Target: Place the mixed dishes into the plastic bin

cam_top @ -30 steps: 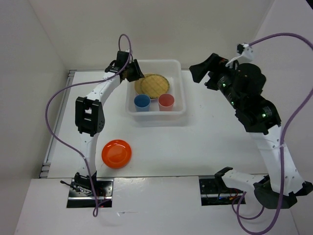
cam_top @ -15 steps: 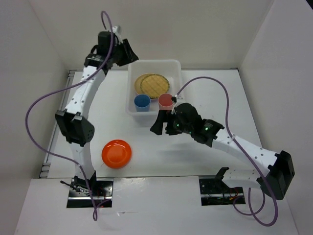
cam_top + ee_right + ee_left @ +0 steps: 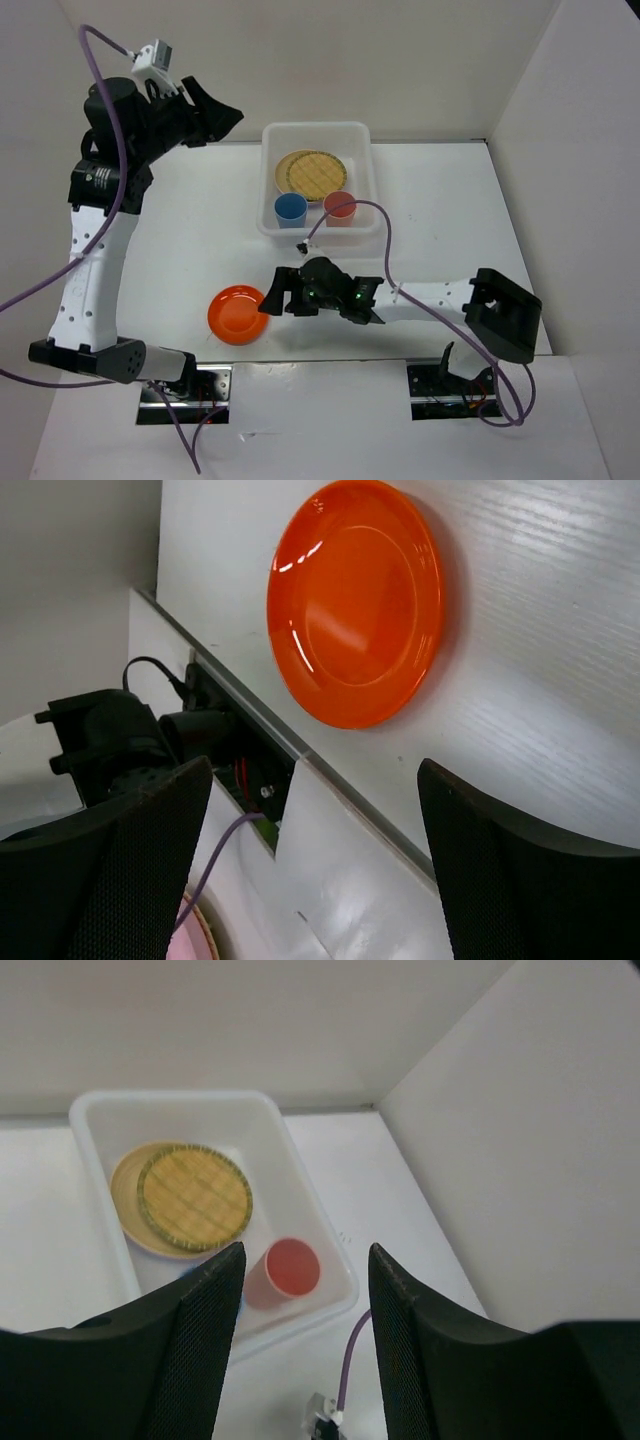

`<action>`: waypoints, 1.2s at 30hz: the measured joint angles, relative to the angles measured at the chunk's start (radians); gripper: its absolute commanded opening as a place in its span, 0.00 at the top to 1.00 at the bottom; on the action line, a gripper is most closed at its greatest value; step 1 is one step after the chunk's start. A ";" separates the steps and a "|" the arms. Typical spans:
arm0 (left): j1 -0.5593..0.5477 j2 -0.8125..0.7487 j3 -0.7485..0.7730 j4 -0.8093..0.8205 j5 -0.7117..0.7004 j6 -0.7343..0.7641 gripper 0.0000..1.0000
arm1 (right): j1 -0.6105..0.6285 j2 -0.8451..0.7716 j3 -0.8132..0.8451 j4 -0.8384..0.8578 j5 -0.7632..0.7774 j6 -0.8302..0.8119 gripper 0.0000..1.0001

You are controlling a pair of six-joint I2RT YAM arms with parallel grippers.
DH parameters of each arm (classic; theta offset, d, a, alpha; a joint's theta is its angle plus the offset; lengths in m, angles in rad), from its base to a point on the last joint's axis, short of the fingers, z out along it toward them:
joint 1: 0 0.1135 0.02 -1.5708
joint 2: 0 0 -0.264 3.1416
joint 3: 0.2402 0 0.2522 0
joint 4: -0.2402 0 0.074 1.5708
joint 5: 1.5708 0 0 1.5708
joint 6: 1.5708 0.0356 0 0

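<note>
Bin sits far-centre. Orange plate lies flat near-left, outside the bin. Inside are woven disc, blue cup and pink-red cup. Right gripper is low, just right of the orange plate, fingers spread, empty. Left gripper is raised far-left, fingers apart, empty. Step looks like the reach for the plate. Next: pinch its right rim, lift, carry it far to the bin.

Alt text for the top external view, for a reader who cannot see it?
The open right claw is just right of an orange plate on the white table. Farther back, a white bin holds a woven disc on a yellow plate, a blue cup and a red cup; the open left claw hangs left of it.
</note>
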 measured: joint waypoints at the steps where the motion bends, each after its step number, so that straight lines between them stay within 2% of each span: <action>1: 0.003 0.003 -0.023 0.000 0.008 0.000 0.40 | 0.003 0.018 -0.004 0.017 0.002 0.015 0.13; 3: 0.010 0.008 -0.068 -0.010 0.023 -0.001 0.40 | 0.003 0.060 -0.005 0.060 0.001 0.036 0.14; 7: 0.016 0.000 -0.155 -0.016 0.048 -0.012 0.39 | 0.003 0.151 -0.005 0.156 -0.005 0.072 0.25; 9: 0.016 -0.006 -0.175 -0.016 0.060 -0.024 0.39 | 0.003 0.192 -0.015 0.197 -0.009 0.087 0.27; 16: 0.016 -0.044 -0.180 -0.008 0.084 -0.030 0.39 | 0.003 0.279 -0.036 0.275 -0.019 0.116 0.34; 18: 0.016 -0.055 -0.180 -0.006 0.087 -0.030 0.39 | 0.003 0.302 -0.036 0.296 -0.027 0.122 0.40; 30: 0.016 -0.064 -0.198 0.002 0.104 -0.030 0.39 | -0.035 0.441 -0.039 0.518 -0.126 0.179 0.63; 33: 0.016 -0.064 -0.198 0.002 0.104 -0.030 0.39 | -0.041 0.462 -0.039 0.551 -0.136 0.184 0.65; 36: 0.016 -0.064 -0.198 0.003 0.104 -0.030 0.39 | -0.042 0.478 -0.039 0.576 -0.138 0.195 0.71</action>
